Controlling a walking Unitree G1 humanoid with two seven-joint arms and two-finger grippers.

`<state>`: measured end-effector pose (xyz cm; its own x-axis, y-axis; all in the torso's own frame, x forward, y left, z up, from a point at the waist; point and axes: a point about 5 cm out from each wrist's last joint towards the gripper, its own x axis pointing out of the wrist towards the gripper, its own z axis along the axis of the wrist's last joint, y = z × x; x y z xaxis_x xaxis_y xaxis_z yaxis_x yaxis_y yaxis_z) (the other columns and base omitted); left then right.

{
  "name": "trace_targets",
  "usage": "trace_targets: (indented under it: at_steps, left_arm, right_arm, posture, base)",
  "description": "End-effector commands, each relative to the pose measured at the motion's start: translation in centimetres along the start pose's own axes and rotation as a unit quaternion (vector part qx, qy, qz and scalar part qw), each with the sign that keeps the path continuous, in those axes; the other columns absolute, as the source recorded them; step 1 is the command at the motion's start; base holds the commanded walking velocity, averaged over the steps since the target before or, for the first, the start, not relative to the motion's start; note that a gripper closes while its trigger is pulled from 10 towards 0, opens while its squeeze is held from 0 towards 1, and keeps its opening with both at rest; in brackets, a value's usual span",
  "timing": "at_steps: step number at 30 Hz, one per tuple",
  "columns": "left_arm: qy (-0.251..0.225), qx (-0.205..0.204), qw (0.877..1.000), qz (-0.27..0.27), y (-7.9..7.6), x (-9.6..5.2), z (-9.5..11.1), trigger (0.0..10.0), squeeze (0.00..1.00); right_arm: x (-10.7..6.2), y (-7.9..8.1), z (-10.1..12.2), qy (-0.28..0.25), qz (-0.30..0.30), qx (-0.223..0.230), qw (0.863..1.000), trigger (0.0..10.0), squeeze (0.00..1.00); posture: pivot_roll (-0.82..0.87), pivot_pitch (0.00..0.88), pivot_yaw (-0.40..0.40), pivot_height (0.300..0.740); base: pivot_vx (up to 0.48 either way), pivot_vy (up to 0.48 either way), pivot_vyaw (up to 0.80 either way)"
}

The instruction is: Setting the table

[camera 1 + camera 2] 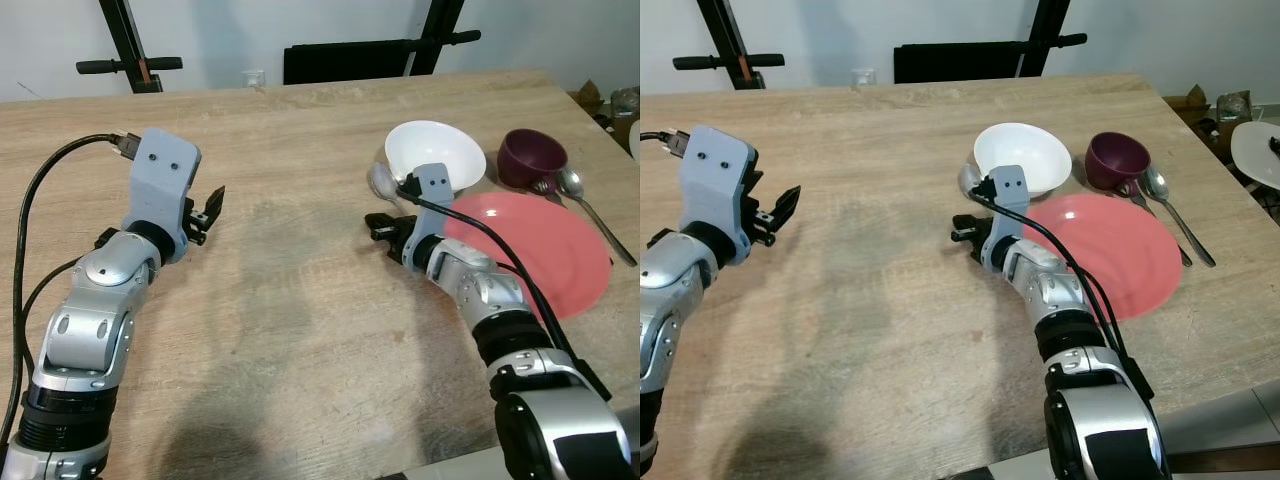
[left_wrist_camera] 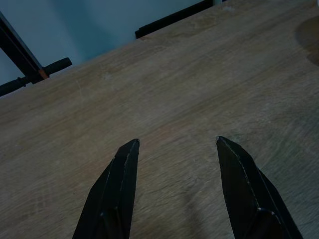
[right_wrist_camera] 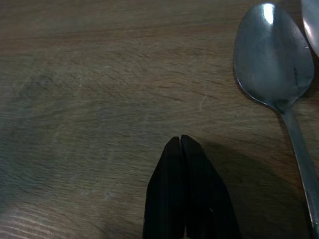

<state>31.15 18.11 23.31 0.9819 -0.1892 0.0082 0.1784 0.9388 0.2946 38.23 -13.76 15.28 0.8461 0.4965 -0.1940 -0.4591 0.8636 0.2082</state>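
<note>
In the left eye view, the wooden table (image 1: 300, 300) carries a white bowl (image 1: 436, 152) at about 1 o'clock, a dark red cup (image 1: 532, 157) to its right, and a pink plate (image 1: 545, 250) at 3 o'clock. A fork and spoon (image 1: 590, 205) lie near the plate's far right edge. Another spoon (image 1: 382, 181) lies just left of the bowl. The right gripper (image 1: 372, 224) is low over the table near this spoon.

In the left wrist view, the left gripper (image 2: 177, 144) has its fingers spread apart over bare table.

In the right wrist view, the right gripper's fingers are pressed together and hold nothing; the spoon is at 1 o'clock.
</note>
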Motion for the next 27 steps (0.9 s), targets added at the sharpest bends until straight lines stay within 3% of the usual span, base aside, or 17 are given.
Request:
trace_targets:
  at_steps: [1,2,5,7,10,13,14,15,16,17,23,25,26,27]
  left_arm:
    - [0.009,0.001,1.0,0.001,-0.1,-0.1,-0.3,10.0,0.0]
    - [0.008,0.001,1.0,0.0,-0.2,-0.1,-0.3,10.0,0.0]
    - [0.008,0.0,1.0,0.0,-0.3,-0.1,-0.3,10.0,0.0]
    - [0.009,-0.001,1.0,0.0,-0.4,-0.1,-0.4,10.0,0.0]
    - [0.009,-0.001,1.0,0.0,-0.4,-0.1,-0.4,10.0,0.0]
    - [0.009,-0.002,1.0,0.001,-0.4,-0.1,-0.4,10.0,0.0]
    - [0.008,-0.003,1.0,0.0,-0.5,0.0,-0.4,10.0,0.0]
    - [0.008,-0.003,1.0,0.0,-0.5,0.0,-0.4,10.0,0.0]
    - [0.008,-0.003,1.0,0.0,-0.5,0.0,-0.4,10.0,0.0]
    - [0.008,-0.003,1.0,0.0,-0.6,0.0,-0.4,10.0,0.0]
    - [0.008,-0.005,1.0,0.0,-0.6,0.0,-0.4,10.0,0.0]
    - [0.009,-0.005,1.0,0.0,-0.7,0.0,-0.5,10.0,0.0]
    - [0.01,-0.006,1.0,0.0,-0.7,0.0,-0.5,10.0,0.0]
    - [0.009,-0.005,1.0,-0.001,-0.8,0.0,-0.5,10.0,0.0]
  right_arm:
    - [-0.2,0.0,-2.6,0.04,0.004,0.027,0.999,0.0,0.0]
    - [-0.2,0.3,-1.6,0.011,0.015,0.034,0.999,0.0,0.0]
    - [-0.2,0.5,-0.9,-0.006,0.022,0.037,0.999,0.0,0.0]
    - [-0.4,1.6,1.8,-0.07,0.053,0.044,0.995,0.0,0.0]
    - [-0.5,2.0,2.7,-0.087,0.062,0.046,0.993,0.0,0.0]
    - [-0.8,3.4,4.3,-0.119,0.098,0.049,0.987,0.0,0.0]
    - [-1.1,4.6,5.0,-0.127,0.13,0.05,0.982,0.0,0.0]
    - [-1.1,4.6,5.0,-0.127,0.13,0.05,0.982,0.0,0.0]
    - [-1.3,5.1,5.2,-0.128,0.145,0.043,0.98,4.0,0.0]
    - [-1.5,5.4,5.4,-0.13,0.145,0.02,0.981,10.0,0.0]
    - [-1.1,3.4,5.4,-0.108,0.049,-0.037,0.992,10.0,0.0]
    - [-0.9,1.6,4.6,-0.079,-0.025,-0.075,0.994,10.0,0.0]
    - [-0.9,1.1,4.1,-0.066,-0.047,-0.078,0.994,10.0,0.46]
    - [-0.9,0.7,3.7,-0.058,-0.061,-0.071,0.994,10.0,1.0]
  posture:
    - [0.0,0.136,0.021,0.74]
    - [0.0,0.136,0.021,0.74]
    - [0.0,0.138,0.019,0.74]
    - [-0.01,0.138,0.017,0.74]
    - [-0.01,0.138,0.017,0.74]
    - [-0.01,0.137,0.016,0.74]
    - [-0.01,0.137,0.015,0.74]
    - [-0.01,0.137,0.015,0.74]
    - [-0.01,0.137,0.014,0.74]
    - [-0.01,0.138,0.013,0.74]
    - [-0.01,0.139,0.011,0.74]
    - [-0.02,0.141,0.011,0.74]
    - [-0.02,0.141,0.011,0.74]
    - [-0.02,0.143,0.013,0.74]
  base:
    - [0.0,0.0,0.0]
    - [0.0,0.0,0.0]
    - [0.0,0.0,0.0]
    - [0.0,0.0,0.0]
    - [0.0,0.0,0.0]
    - [0.0,0.0,0.0]
    - [0.0,0.0,0.0]
    - [0.0,0.0,0.0]
    - [0.0,0.0,0.0]
    - [0.0,0.0,0.0]
    - [0.0,0.0,0.0]
    - [0.0,0.0,0.0]
    - [0.0,0.0,0.0]
    - [0.0,0.0,0.0]
